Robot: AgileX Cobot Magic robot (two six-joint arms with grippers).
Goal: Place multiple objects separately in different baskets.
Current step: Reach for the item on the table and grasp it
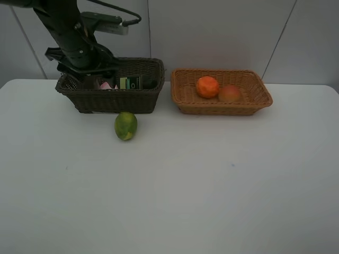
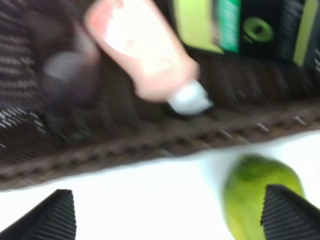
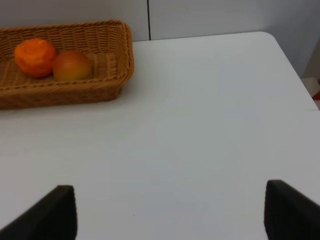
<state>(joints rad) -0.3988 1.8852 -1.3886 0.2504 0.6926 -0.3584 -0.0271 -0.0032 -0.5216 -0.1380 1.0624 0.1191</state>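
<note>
Green round fruit (image 1: 126, 126) alone sits on the tabletop (image 1: 212, 180), just before the dark basket (image 1: 111, 100) holding both bottles; orange and peach lie in the tan basket (image 1: 222, 104). Both hands spread, empty

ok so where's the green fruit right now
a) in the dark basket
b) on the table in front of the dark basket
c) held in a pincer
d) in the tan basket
b, the green fruit lies on the white table just in front of the dark basket, outside its wall and with no pincer on it.
</note>
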